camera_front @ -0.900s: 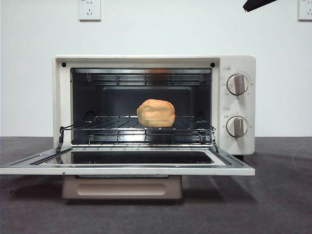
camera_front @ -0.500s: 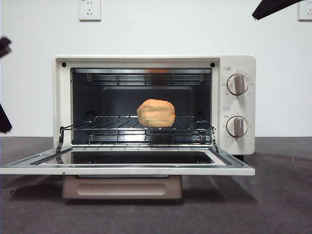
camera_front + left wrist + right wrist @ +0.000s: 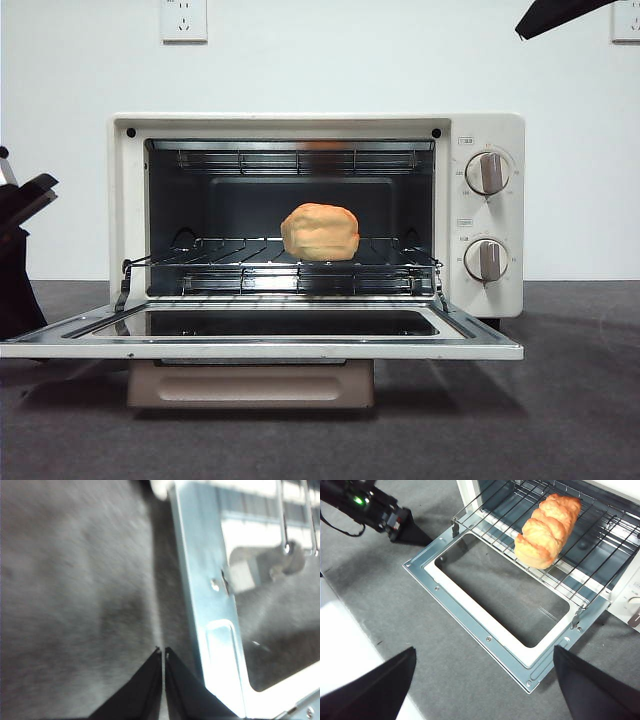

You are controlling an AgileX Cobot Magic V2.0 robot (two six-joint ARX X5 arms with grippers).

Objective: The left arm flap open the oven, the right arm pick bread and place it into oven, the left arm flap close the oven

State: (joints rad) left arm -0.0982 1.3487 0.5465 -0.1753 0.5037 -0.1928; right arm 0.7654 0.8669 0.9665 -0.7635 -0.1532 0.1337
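I find no legible text; the small labels above the cream-white boxy toaster oven's (image 3: 300, 215) knobs are unreadable.

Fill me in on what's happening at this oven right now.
The oven stands with its door flapped fully down, and the bread already sits on the wire rack inside. The right gripper is open and holds nothing, hanging above the table in front of the open door. The left gripper, jaws shut, is low beside the door's left edge, apart from it. What is left is closing the door.
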